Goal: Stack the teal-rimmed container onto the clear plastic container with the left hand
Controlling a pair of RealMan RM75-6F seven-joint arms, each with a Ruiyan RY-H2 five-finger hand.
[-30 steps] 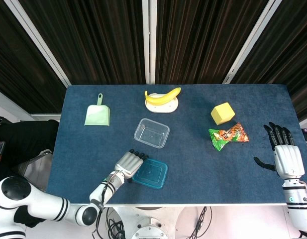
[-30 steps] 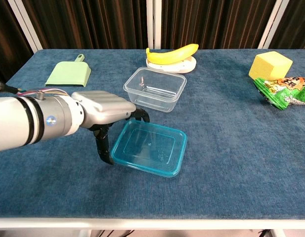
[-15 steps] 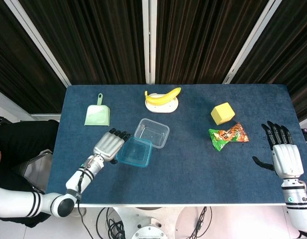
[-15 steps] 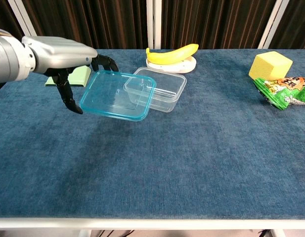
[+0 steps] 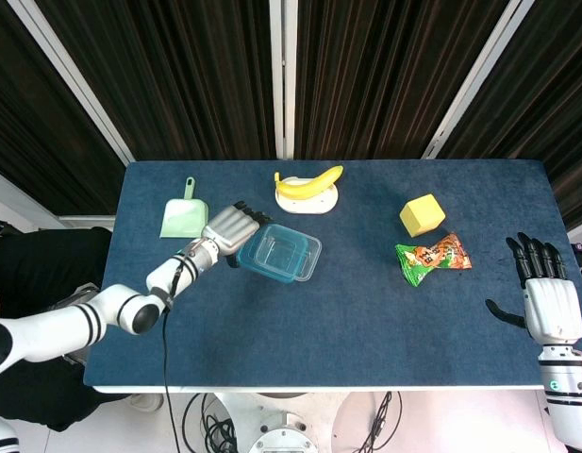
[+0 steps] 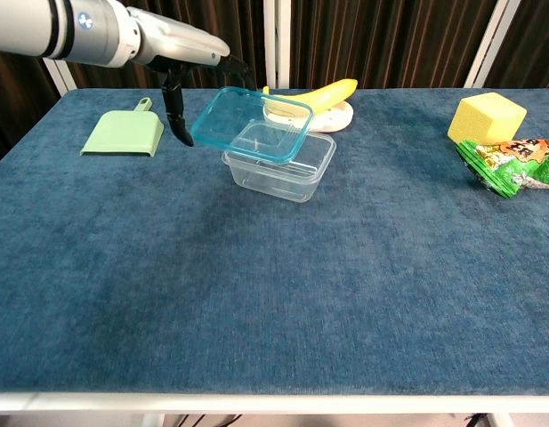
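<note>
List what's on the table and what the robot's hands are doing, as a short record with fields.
left hand: holds teal lid tilted over clear plastic container
right hand: fingers apart, holding nothing, at table's right edge
far side: banana on white dish; green dustpan
right side: yellow block; snack bag

On the table I count one container (image 5: 275,253) (image 5: 305,257), one banana (image 5: 309,182), one green dustpan (image 5: 185,219), one yellow block (image 5: 422,214) and one snack bag (image 5: 432,257).
</note>
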